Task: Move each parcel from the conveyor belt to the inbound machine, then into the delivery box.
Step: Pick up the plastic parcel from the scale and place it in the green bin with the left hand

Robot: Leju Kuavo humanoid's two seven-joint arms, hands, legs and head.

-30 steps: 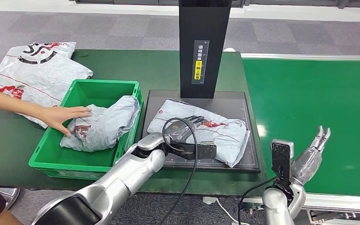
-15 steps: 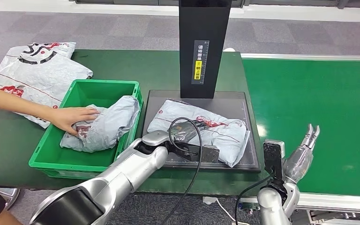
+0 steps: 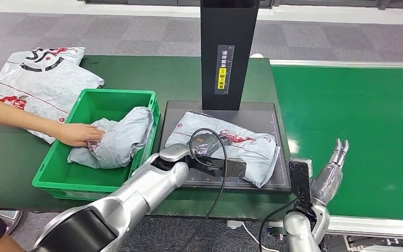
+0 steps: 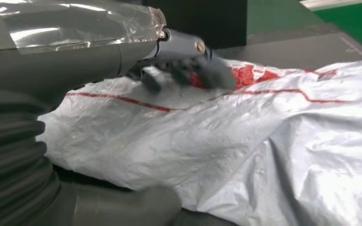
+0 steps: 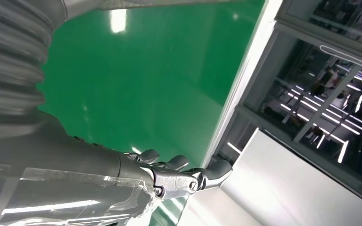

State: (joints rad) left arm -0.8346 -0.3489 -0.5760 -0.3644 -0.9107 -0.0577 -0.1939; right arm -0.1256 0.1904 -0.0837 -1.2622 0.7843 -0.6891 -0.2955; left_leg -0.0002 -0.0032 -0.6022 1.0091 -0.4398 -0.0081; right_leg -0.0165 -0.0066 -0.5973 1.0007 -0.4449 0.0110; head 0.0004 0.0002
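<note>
Right hand (image 3: 331, 170) lower, fingers straight.

Left hand on parcel
Left hand (image 4: 179, 70) dark fingers (image 4: 217, 75) press on grey parcel (image 4: 245, 155) with red print; black platform (image 4: 287, 52) behind.

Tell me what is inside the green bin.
The green bin holds one crumpled grey parcel with red print. A person's hand rests on its left end. The bin floor beneath the parcel is covered, so anything under it cannot be seen.
</note>
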